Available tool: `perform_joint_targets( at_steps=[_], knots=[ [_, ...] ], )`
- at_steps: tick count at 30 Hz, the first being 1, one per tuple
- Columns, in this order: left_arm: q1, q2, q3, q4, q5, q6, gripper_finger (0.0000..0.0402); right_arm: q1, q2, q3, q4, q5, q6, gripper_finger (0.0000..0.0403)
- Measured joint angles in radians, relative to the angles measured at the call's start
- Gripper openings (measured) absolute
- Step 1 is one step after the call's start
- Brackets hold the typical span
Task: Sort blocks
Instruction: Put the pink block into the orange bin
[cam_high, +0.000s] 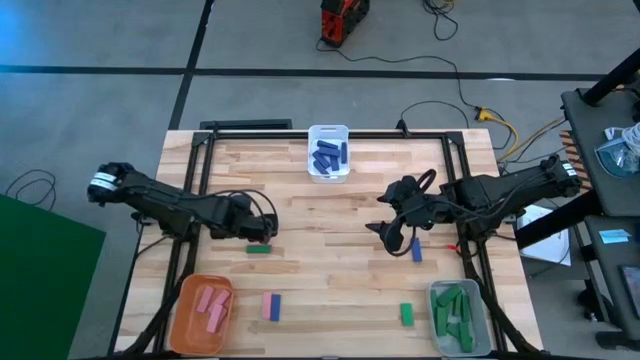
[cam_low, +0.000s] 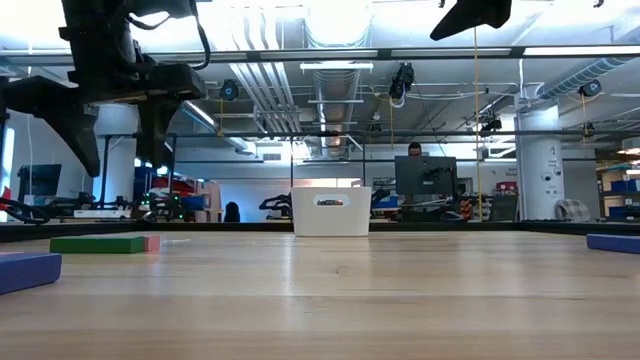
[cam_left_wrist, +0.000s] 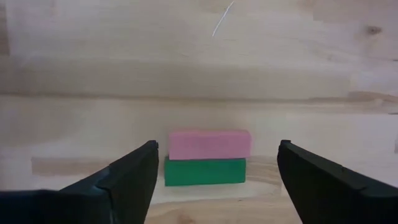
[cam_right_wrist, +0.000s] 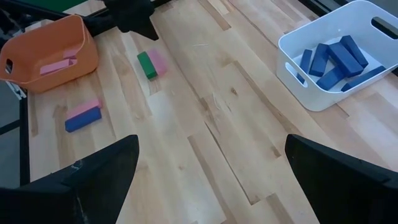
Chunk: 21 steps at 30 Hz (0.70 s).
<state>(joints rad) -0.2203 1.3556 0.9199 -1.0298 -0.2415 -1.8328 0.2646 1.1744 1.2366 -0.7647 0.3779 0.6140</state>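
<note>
A pink block (cam_left_wrist: 209, 144) and a green block (cam_left_wrist: 204, 172) lie side by side on the wooden table, long sides touching. My left gripper (cam_left_wrist: 217, 144) hangs open above them, one finger to each side, well clear of the table in the low view (cam_low: 120, 130). My right gripper (cam_high: 395, 235) is open over the table's right half, beside a blue block (cam_high: 416, 250). A pink and blue pair (cam_high: 271, 306) and one green block (cam_high: 407, 314) lie near the front edge.
An orange bin (cam_high: 188, 325) with pink blocks stands at the front left. A grey bin (cam_high: 436, 300) with green blocks is at the front right, and a white bin (cam_high: 312, 135) with blue blocks at the far middle. Bare wood lies between them.
</note>
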Motion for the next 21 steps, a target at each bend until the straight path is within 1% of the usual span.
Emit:
perform_joint_targets(
  at_steps=[4, 8, 13, 18, 21],
  knots=[
    [0.000, 0.039, 0.000, 0.001, 0.048, -0.006, 0.0310, 0.000, 0.000, 0.000, 0.000, 0.000, 0.001, 0.0396],
    [0.002, 0.092, 0.000, 0.008, 0.050, -0.013, 0.0312, 0.000, 0.000, 0.000, 0.000, 0.000, 0.002, 0.0396],
    [0.006, 0.157, -0.001, 0.065, 0.071, 0.011, 0.0312, 0.000, 0.000, 0.000, 0.000, 0.000, 0.003, 0.0396],
    [0.006, 0.197, -0.005, 0.085, 0.079, 0.006, 0.0312, 0.000, 0.000, -0.001, 0.000, 0.000, 0.003, 0.0396],
    [0.009, 0.200, -0.035, 0.131, 0.101, 0.006, 0.0312, 0.001, 0.000, -0.001, 0.000, 0.000, 0.005, 0.0396]
  ],
)
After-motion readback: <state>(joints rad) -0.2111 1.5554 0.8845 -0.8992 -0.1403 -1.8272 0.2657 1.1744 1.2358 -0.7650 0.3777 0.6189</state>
